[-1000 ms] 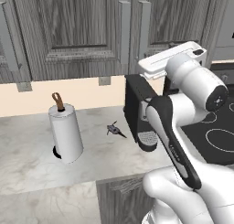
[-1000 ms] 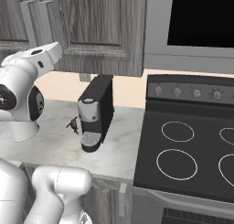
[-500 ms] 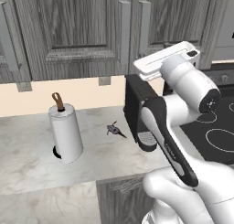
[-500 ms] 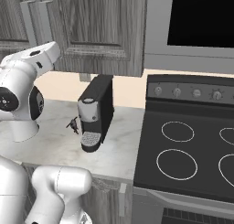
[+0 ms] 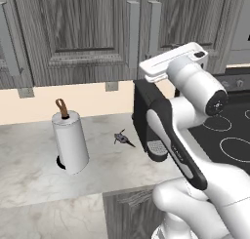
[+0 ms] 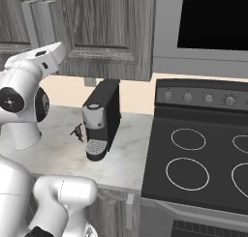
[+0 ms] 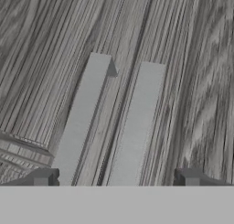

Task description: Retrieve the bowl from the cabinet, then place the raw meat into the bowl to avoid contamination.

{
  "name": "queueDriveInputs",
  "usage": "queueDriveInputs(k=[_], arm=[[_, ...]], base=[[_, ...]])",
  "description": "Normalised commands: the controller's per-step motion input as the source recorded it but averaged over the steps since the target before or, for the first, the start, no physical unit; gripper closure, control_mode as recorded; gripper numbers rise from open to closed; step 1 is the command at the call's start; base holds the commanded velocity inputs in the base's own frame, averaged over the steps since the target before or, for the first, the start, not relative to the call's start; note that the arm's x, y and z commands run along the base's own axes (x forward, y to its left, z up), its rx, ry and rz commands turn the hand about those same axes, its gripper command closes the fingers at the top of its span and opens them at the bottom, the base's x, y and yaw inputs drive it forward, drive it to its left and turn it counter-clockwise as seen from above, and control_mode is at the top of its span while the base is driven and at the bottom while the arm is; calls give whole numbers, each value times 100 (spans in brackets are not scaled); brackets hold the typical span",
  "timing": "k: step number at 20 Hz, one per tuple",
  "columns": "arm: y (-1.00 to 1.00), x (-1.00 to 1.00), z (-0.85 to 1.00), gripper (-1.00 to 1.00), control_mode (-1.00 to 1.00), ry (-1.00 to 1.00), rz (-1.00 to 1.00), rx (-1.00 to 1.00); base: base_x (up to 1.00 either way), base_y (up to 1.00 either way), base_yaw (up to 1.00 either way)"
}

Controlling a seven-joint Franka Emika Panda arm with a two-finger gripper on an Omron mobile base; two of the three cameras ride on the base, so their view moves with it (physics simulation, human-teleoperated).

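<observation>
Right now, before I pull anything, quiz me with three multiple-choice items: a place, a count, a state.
1. The raw meat lies:
A. on the stove
B. on the counter between paper-towel roll and coffee machine
C. inside the cabinet

2. Bar handles facing the tool in the hand view:
A. one
B. two
C. four

3. The cabinet doors are:
A. shut
B. one open
C. both open

Answers: 1 B, it sits between the paper-towel roll and the coffee machine. 2 B, two bar handles stand side by side. 3 A, the doors are flush, no shelf showing.
</observation>
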Motion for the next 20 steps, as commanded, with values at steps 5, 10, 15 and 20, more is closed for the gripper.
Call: queueDriveInputs(k=[5, 10, 15, 20], arm=[[0, 22, 0, -100, -100, 0, 0, 0], [0, 19, 0, -100, -100, 0, 0, 0], [0, 17, -1, -100, -100, 0, 0, 0], [0, 16, -2, -100, -100, -1, 0, -1]], base=[[0, 0, 0], [0, 0, 0], [0, 0, 0], [0, 0, 0]])
